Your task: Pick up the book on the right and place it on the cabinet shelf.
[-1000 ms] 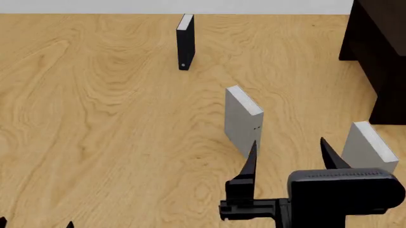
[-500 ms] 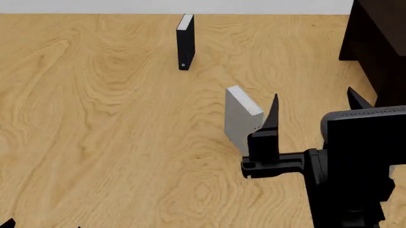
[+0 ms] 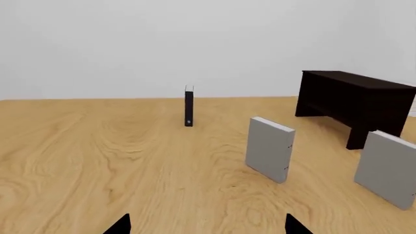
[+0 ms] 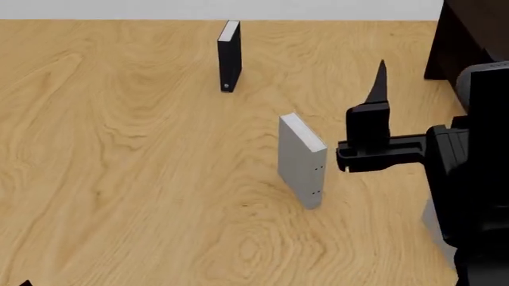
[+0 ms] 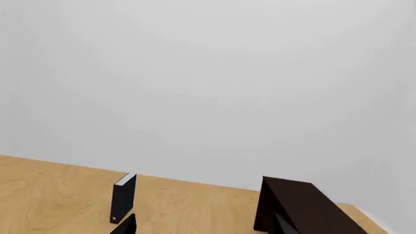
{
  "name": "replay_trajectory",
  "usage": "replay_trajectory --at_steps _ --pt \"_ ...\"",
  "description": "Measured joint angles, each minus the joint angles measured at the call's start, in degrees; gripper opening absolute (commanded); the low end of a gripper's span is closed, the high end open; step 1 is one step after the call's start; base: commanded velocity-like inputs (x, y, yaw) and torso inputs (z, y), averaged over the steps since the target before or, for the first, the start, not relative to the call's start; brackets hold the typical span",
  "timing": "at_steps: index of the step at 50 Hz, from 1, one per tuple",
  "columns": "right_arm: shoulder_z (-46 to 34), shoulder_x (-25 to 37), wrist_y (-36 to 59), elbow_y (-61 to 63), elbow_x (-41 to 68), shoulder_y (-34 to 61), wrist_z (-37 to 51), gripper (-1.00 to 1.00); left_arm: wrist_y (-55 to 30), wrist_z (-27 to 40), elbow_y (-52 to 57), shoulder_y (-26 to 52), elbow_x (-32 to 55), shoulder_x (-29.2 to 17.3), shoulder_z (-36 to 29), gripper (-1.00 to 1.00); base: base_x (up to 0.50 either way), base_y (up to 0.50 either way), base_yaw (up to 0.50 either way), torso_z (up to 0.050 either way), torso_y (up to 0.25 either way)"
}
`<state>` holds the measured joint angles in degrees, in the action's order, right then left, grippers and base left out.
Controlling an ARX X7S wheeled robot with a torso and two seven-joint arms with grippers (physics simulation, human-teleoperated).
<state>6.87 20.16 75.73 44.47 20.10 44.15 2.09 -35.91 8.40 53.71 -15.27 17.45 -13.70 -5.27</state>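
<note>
The light grey book on the right (image 3: 388,168) stands upright on the wooden floor near the cabinet. In the head view my right arm hides almost all of it. The very dark cabinet (image 3: 354,105) stands at the far right and also shows in the head view (image 4: 469,36) and the right wrist view (image 5: 295,204). Its shelf board cannot be made out. My right gripper (image 4: 430,65) is open and empty, raised above the floor and pointing at the cabinet (image 5: 204,224). My left gripper (image 3: 208,224) is open and empty, low at the near left.
A second grey book (image 4: 301,159) stands upright in the middle, just left of my right gripper; it also shows in the left wrist view (image 3: 270,148). A thin black book (image 4: 229,56) stands farther back. A white wall lies behind.
My right arm has risen and moved forward and to the right, past the middle grey book toward the cabinet. It now covers the right book in the head view. The books have not moved.
</note>
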Motion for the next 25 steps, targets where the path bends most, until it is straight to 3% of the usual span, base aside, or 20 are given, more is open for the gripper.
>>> replay_trajectory --at_steps 10,25 --pt "0.7 0.1 1.8 0.8 1.1 1.6 -0.3 1.0 0.5 0.3 0.2 -0.4 0.3 -0.4 -0.2 1.0 0.34 -0.09 0.0 0.0 0.0" --pt "0.6 0.1 3.4 2.0 2.4 2.8 -0.3 1.0 1.0 0.6 0.2 -0.6 1.6 -1.0 0.4 1.0 0.48 -0.1 0.0 0.0 0.0"
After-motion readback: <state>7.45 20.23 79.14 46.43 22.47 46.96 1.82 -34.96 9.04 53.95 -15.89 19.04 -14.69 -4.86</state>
